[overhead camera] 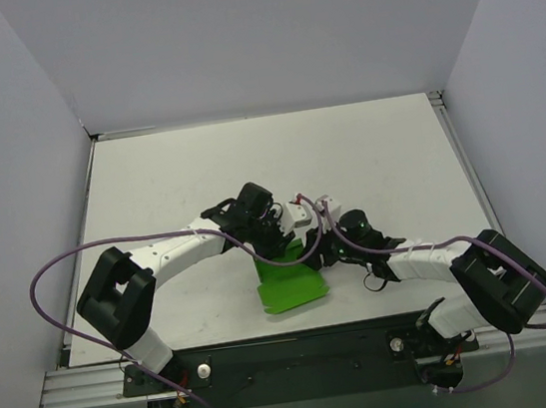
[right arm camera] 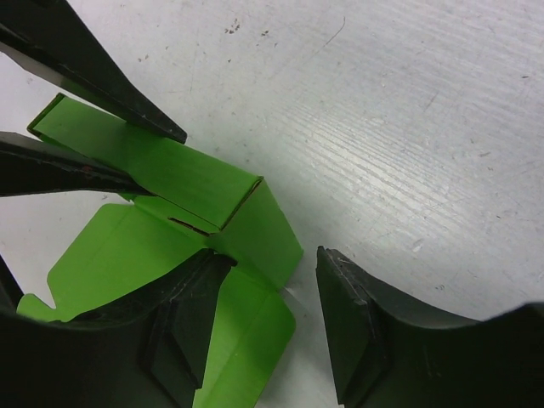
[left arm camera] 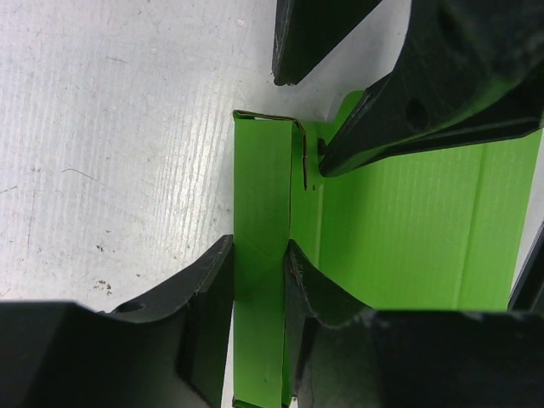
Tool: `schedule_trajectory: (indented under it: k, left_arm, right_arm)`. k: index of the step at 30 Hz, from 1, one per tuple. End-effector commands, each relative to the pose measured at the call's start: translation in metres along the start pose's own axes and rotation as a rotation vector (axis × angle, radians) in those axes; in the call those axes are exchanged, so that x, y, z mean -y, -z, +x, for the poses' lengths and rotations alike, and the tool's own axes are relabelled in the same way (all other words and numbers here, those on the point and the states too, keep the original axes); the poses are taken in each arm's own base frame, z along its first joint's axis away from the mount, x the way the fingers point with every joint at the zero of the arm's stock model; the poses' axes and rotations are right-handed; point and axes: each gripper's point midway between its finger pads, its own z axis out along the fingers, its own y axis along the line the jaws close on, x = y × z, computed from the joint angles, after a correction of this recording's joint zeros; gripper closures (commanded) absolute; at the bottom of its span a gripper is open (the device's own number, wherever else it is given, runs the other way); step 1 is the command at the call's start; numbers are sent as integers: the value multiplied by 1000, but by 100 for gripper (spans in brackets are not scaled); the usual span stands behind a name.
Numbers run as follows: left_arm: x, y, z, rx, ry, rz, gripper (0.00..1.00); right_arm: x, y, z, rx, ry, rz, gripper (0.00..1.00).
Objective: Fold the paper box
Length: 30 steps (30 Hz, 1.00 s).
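Item: paper box (overhead camera: 288, 280), bright green thin card, partly folded
Place: on the white tabletop (overhead camera: 199, 173), near its front edge, about midway across
Large panel (left arm camera: 408, 229): flat on the tabletop, with lengthwise creases
Side wall (left arm camera: 259, 255): long narrow strip, folded up along one edge of the large panel
End flap (right arm camera: 255, 331): rounded corners, lying flat, unfolded
Slit (left arm camera: 304, 166): short cut beside the side wall's end
Grip: side wall pinched by the left pincer (left arm camera: 259, 272)

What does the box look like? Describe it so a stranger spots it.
Find the white table; near its front edge two arms meet. The box lies where they meet, a card sheet partly folded. It alone is green.
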Motion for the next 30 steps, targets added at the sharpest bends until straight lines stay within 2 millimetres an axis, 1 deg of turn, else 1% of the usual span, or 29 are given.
schedule_trajectory:
  k: [1, 3, 5, 9, 11, 15, 18, 21, 22, 23, 24, 25, 26, 27, 29, 30]
  left_arm:
    - [22, -1, -3, 6, -16, 108, 71]
    - [24, -1, -4, 9, -19, 120, 71]
    - [26, -1, -4, 12, -18, 131, 71]
    - [28, -1, -5, 15, -21, 142, 71]
    - [29, -1, -5, 16, -20, 143, 72]
    - [29, -1, -6, 16, -20, 143, 72]
    - [30, -1, -6, 16, -17, 144, 72]
    - [31, -2, -7, 15, -17, 144, 72]
    - [31, -3, -6, 13, -18, 144, 72]
    - [32, -3, -7, 10, -14, 142, 72]
    - [32, -3, -7, 9, -13, 139, 72]
    - [31, -5, -7, 4, -7, 134, 72]
    - [30, -4, -7, -4, -2, 120, 72]
    - [28, -5, -6, -11, 5, 110, 73]
    - [23, -5, -6, -22, 19, 81, 74]
    - [23, -4, -6, -25, 24, 74, 74]
  right_arm:
    - [-6, -6, -27, 100, 73, -18, 53]
    - [-5, -7, -28, 103, 78, -12, 57]
    - [-6, -8, -29, 110, 82, -12, 60]
    - [-7, -11, -30, 111, 91, -11, 69]
    - [-9, -13, -30, 109, 95, -9, 71]
    - [-6, -16, -28, 111, 93, 20, 78]
    - [-3, -15, -28, 113, 92, 48, 80]
    - [3, -15, -30, 116, 87, 94, 83]
    - [4, -15, -28, 106, 87, 108, 83]
    - [7, -15, -30, 111, 85, 130, 84]
    - [8, -15, -30, 109, 90, 145, 87]
    - [10, -15, -27, 91, 94, 160, 88]
    - [11, -15, -27, 88, 98, 170, 88]
    - [17, -14, -25, 80, 98, 210, 91]
    - [21, -13, -24, 74, 105, 246, 96]
    - [28, -11, -26, 81, 110, 293, 99]
